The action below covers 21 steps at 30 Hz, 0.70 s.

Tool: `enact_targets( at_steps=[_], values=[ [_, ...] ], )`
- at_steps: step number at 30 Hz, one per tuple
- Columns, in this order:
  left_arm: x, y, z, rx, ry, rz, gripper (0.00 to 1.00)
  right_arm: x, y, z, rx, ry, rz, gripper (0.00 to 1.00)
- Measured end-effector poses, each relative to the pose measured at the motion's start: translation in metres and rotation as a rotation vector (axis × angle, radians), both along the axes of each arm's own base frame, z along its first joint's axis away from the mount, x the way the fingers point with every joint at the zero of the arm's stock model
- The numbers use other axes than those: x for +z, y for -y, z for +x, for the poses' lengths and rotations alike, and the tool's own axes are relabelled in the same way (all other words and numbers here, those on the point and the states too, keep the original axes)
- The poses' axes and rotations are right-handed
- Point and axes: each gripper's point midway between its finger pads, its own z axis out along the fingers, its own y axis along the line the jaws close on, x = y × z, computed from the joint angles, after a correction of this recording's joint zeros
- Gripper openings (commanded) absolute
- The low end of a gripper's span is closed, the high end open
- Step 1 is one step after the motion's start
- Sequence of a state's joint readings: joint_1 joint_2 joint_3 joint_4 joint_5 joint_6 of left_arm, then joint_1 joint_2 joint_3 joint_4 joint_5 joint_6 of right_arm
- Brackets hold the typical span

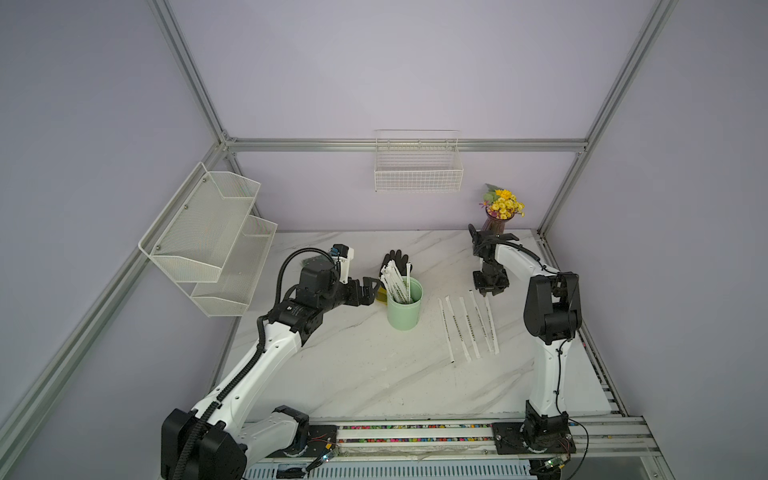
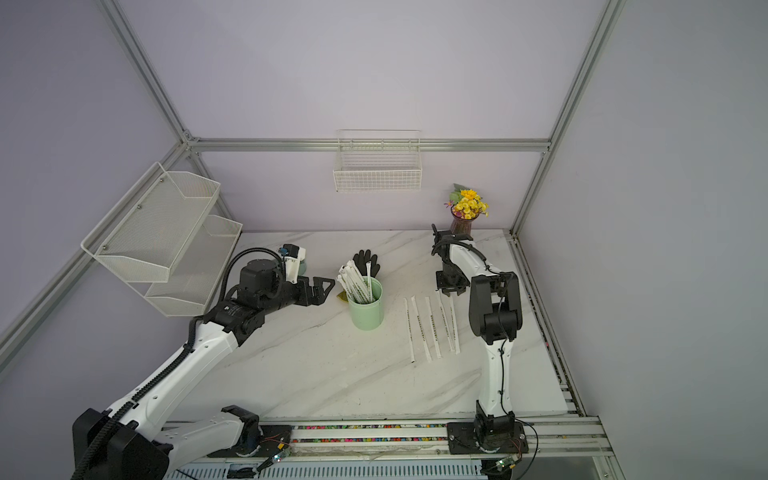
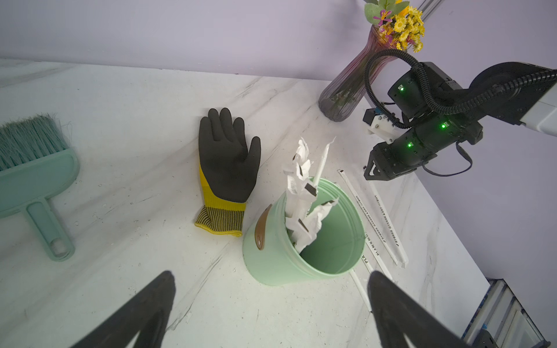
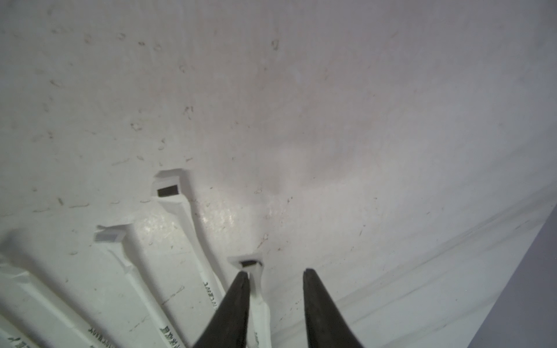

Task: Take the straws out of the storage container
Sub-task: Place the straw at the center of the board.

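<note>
My left fingers [image 1: 371, 291] are spread to their widest and hold nothing, tips pointing at the storage container [image 1: 405, 313] just beside them. My right fingers [image 1: 490, 291] hang tips-down and part-way open, gripping nothing; in the right wrist view, 1 finger [image 4: 238, 301] sits right at the end of a straw that lies flat.

- Table [image 1: 353, 374]: white, marble-veined; carries all items below except the 2 wall fittings.
- Mesh shelf rack [image 1: 208, 241]: white, 2 tiers, on the wall by my left arm.
- Wire basket [image 1: 417, 174]: white, on the back wall.
- Hand brush [image 3: 39, 180]: mint green, seen in the left wrist view.
- Vase [image 1: 492, 222]: tinted glass with yellow flowers, far corner behind my right arm.
- Glove [image 1: 395, 259]: black with a yellow cuff, flat, just behind the container.
- Storage container: mint green, upright, near mid-table.
- Straws [image 1: 397, 282]: a white bundle stands in the container, leaning toward my left arm; 5 more [image 1: 465, 328] lie in a row on the table between the container and my right arm.
</note>
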<state>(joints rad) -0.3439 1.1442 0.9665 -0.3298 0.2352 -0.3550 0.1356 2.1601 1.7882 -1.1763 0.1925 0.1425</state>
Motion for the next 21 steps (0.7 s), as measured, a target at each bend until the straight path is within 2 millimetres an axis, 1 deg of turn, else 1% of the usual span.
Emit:
enact_targets(
  at_steps=[7,13,21],
  values=[
    [0.000,0.000,0.000,0.000,0.000,0.000,0.98,-0.002,-0.002,0.002,0.000,0.007,0.013,0.36],
    [0.000,0.000,0.000,0.000,0.000,0.000,0.98,-0.009,-0.012,-0.001,0.005,-0.001,0.073,0.37],
    [0.000,0.000,0.000,0.001,0.000,0.000,0.98,-0.019,-0.021,-0.001,0.005,0.000,0.125,0.36]
  ],
)
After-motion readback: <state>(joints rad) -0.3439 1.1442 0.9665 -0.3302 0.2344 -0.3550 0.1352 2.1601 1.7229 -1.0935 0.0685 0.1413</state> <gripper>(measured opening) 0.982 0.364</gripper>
